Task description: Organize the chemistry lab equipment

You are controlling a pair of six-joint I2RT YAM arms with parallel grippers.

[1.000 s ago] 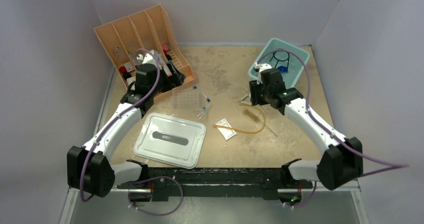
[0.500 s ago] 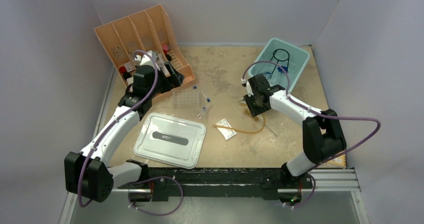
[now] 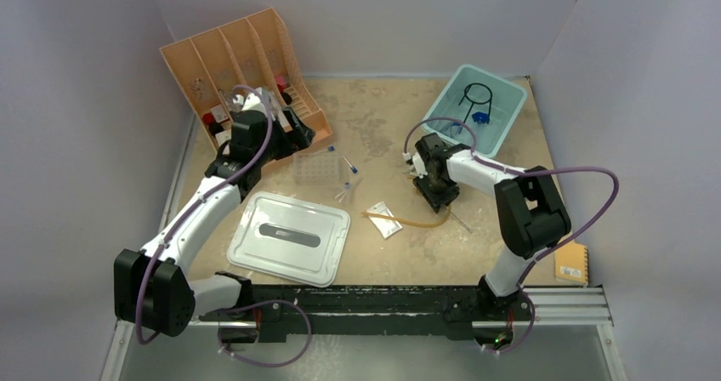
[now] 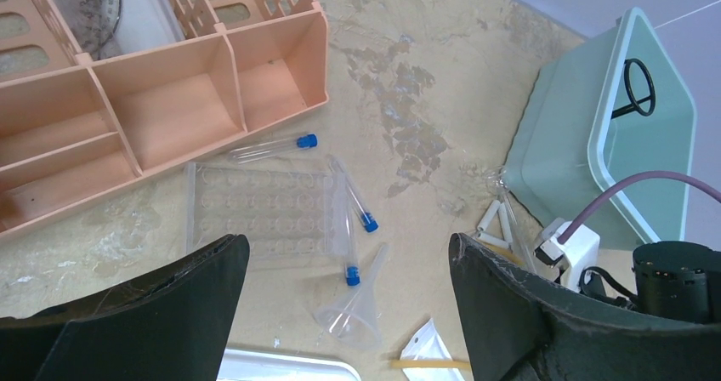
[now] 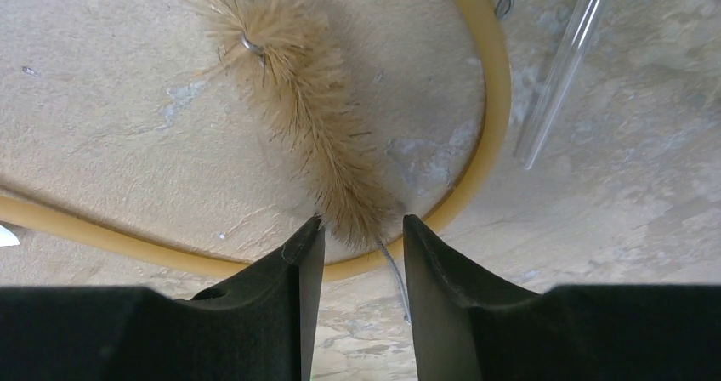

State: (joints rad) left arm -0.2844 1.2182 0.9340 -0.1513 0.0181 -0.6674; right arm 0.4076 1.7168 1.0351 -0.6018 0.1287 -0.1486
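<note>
Top external: mottled tan tabletop, scuffed pale patches, plain grey-white walls on three sides. I see left gripper spread wide above clear tube rack. Right gripper straddles bristle brush lying inside amber rubber hose loop; can't tell if pinching.

Three blue-capped thin tubes lie by the clear tube rack (funnel just beside).

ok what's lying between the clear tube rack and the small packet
A clear funnel lies between the rack and the packet, just past a blue-capped tube at the rack's edge; the left wrist view shows it.
</note>
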